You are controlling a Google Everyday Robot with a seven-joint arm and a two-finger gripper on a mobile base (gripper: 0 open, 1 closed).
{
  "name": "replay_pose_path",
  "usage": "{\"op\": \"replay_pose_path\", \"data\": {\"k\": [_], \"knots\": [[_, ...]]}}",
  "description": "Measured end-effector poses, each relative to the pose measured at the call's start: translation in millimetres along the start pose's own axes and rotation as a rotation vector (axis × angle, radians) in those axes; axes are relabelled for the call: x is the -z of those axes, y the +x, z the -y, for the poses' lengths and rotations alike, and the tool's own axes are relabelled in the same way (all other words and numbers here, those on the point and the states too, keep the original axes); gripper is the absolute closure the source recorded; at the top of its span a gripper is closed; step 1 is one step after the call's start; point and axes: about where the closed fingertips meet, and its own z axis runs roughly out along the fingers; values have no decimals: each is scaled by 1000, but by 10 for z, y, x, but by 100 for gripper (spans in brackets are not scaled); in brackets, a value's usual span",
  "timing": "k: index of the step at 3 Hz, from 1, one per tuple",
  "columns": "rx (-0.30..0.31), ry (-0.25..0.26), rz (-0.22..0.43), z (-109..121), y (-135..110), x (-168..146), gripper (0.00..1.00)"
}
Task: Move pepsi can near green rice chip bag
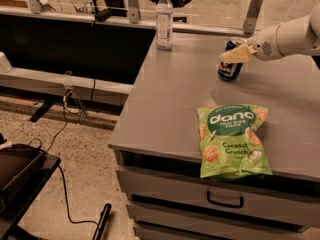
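Note:
The pepsi can (229, 70) is dark blue with a silver top. It sits at the back right of the grey table (170, 94), tilted slightly. My gripper (236, 54) comes in from the right on a white arm. It is shut on the upper part of the can, with a cream finger (234, 56) across the can's front. The green rice chip bag (231, 140) lies flat near the table's front edge, well in front of the can. Its lower end hangs a little over the edge.
A clear plastic bottle (164, 20) with a white cap stands at the table's back left. Drawers (225, 200) are under the tabletop. Cables and a dark stand (20, 174) are on the floor to the left.

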Motion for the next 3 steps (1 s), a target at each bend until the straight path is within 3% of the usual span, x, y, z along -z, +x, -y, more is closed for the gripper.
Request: {"op": "replay_pose_path", "data": {"k": [3], "knots": [[213, -139, -55, -659, -164, 561, 100]]}}
